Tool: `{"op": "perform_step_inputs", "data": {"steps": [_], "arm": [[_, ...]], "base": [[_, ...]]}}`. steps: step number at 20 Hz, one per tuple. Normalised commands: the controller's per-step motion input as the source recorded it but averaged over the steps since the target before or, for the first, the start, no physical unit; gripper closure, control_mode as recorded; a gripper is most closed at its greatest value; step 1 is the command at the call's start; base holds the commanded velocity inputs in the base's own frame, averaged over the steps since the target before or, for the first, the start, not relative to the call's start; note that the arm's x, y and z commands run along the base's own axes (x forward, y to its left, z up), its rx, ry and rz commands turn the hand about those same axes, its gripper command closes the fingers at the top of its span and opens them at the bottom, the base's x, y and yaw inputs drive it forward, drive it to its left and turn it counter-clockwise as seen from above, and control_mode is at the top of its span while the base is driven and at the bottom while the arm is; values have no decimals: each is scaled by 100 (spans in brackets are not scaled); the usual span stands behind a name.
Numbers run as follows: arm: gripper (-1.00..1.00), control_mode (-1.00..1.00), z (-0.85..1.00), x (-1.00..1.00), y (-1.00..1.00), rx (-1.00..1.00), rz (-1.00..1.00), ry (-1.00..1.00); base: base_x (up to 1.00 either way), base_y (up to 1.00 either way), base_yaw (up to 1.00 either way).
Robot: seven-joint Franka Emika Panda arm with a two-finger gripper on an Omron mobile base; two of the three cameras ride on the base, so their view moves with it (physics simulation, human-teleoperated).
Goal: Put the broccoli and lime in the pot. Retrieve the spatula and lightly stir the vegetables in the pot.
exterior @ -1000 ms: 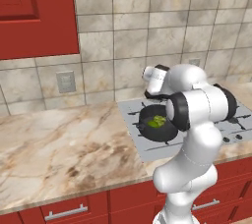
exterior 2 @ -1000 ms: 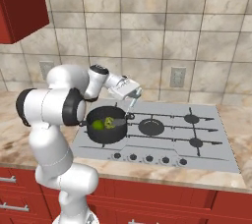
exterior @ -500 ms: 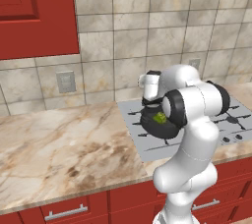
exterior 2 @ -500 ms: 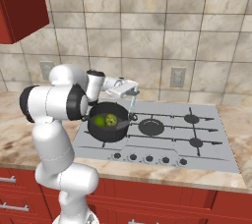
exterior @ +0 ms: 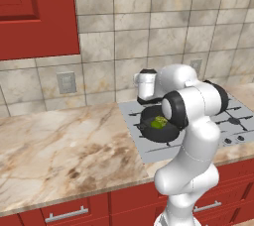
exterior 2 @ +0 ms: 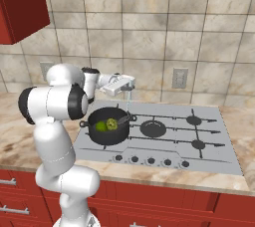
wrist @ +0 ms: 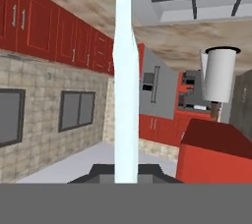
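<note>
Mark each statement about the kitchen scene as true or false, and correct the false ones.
1. The broccoli and the lime lie inside the pot. True.
2. The pot stands on the marble counter. False: it stands on the stove.
3. The gripper is shut on the spatula. True.
4. The cabinets below the counter are white. False: they are red.

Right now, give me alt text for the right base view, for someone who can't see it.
A white robot arm reaches over a grey stovetop, its gripper shut on a slim spatula that hangs toward the rim of a dark pot. The pot holds a broccoli floret and a lime. A tiled wall rises behind the stove.
</note>
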Motion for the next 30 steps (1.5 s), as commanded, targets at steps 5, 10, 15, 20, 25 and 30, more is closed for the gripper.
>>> {"op": "perform_step_inputs", "data": {"steps": [5,10,15,20,25,30], "arm": [[100,-100,-1,0,1,-8,-2,1],[100,-100,6,5,21,-18,-2,5],[100,-100,1,0,45,-18,0,4],[100,-100,0,2,48,-13,-2,0],[100,-100,-16,9,24,-4,-6,-3],[100,-100,-39,0,0,14,-11,-13]], "base": [[0,0,0],[0,0,0],[0,0,0],[0,0,0],[0,0,0],[0,0,0]]}}
